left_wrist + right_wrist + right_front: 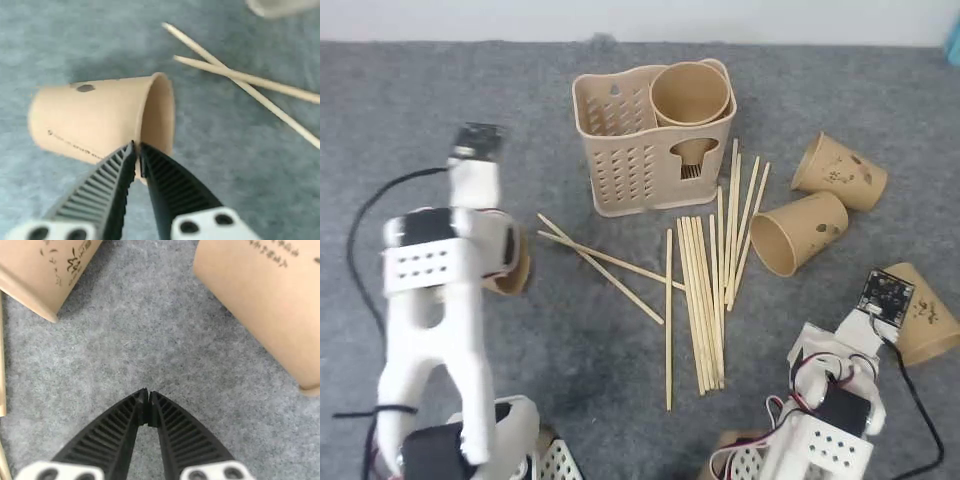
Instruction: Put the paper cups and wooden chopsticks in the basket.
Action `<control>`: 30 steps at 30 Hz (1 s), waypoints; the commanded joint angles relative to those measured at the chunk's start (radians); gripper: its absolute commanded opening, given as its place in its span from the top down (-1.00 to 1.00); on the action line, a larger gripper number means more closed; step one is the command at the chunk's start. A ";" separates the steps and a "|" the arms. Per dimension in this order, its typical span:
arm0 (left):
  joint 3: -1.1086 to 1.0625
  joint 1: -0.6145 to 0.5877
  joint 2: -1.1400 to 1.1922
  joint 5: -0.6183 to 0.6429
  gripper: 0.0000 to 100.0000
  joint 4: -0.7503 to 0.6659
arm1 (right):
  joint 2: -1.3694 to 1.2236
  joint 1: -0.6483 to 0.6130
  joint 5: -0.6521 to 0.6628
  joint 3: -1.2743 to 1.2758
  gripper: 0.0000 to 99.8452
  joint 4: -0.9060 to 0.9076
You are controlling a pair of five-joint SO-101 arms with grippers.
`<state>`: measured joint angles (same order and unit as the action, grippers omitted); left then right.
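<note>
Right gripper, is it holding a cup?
No, the right gripper is shut on nothing, with just bare carpet under it.

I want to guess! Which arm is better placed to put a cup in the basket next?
Probably left. Its jaws pinch the rim of a tan paper cup lying on its side; the right jaws are shut over bare grey carpet.

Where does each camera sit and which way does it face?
High view: fixed overhead, looking down on basket, chopsticks, cups, both arms.
Left wrist view: on the left arm, looking past the left gripper at a lying paper cup and two crossed chopsticks.
Right wrist view: on the right arm, facing carpet past the right gripper, between two cups.
Shared: high and left wrist views both show the crossed chopsticks.
</note>
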<state>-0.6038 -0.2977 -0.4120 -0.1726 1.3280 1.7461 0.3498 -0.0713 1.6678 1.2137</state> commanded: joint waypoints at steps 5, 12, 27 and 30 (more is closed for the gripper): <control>0.091 -0.218 -0.017 -0.118 0.97 -0.003 | 0.004 0.008 0.008 0.014 0.98 0.012; 0.091 -0.373 -0.015 -0.199 0.97 -0.018 | 0.004 0.008 0.008 0.015 0.98 0.012; 0.088 -0.578 -0.008 -0.204 0.97 -0.183 | 0.004 0.008 0.008 0.015 0.98 0.012; 0.090 -0.578 -0.008 -0.204 0.97 -0.184 | 0.004 0.008 0.008 0.015 0.98 0.012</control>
<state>-0.5409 -0.8730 -0.4104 -0.3721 1.1623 1.7461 0.3498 -0.0713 1.6678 1.2137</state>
